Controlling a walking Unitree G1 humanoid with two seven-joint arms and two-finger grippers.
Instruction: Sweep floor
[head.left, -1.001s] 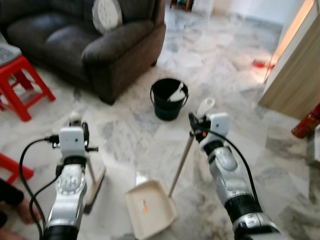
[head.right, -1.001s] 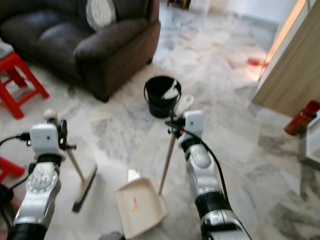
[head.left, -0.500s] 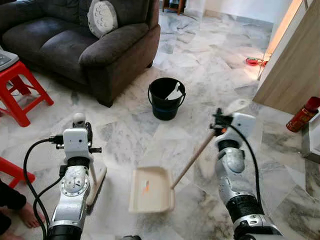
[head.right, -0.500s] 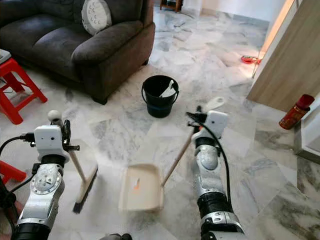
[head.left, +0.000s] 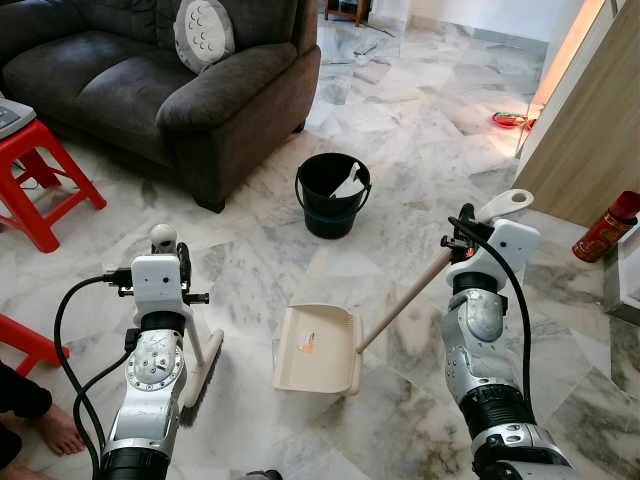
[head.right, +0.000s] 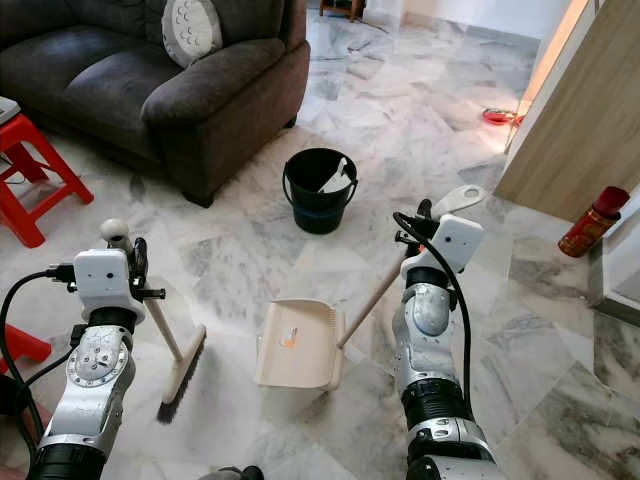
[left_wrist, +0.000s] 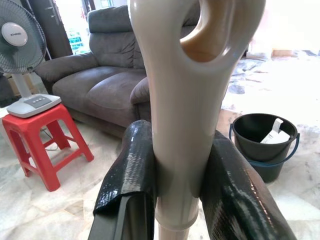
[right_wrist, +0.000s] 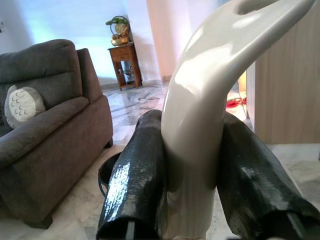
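Note:
My left gripper (head.left: 172, 262) is shut on the top of a cream broom handle (left_wrist: 185, 100). The broom's head (head.left: 205, 360) rests on the marble floor in front of me on the left. My right gripper (head.left: 465, 232) is shut on the curved end of the dustpan handle (right_wrist: 210, 90), which slants down to the left. The cream dustpan (head.left: 320, 348) lies on the floor between the arms, with a small orange scrap (head.left: 305, 343) in it. A black bucket (head.left: 333, 195) with something white inside stands beyond the dustpan.
A dark sofa (head.left: 150, 90) fills the far left, with a red stool (head.left: 40, 170) beside it. A wooden cabinet (head.left: 590, 140) and a red can (head.left: 610, 225) stand at the right. A person's bare foot (head.left: 45, 430) is at the lower left.
My right gripper has moved to the right, leaning the handle lower. The dustpan has slid forward and rightward on the floor. The left gripper and broom have barely shifted.

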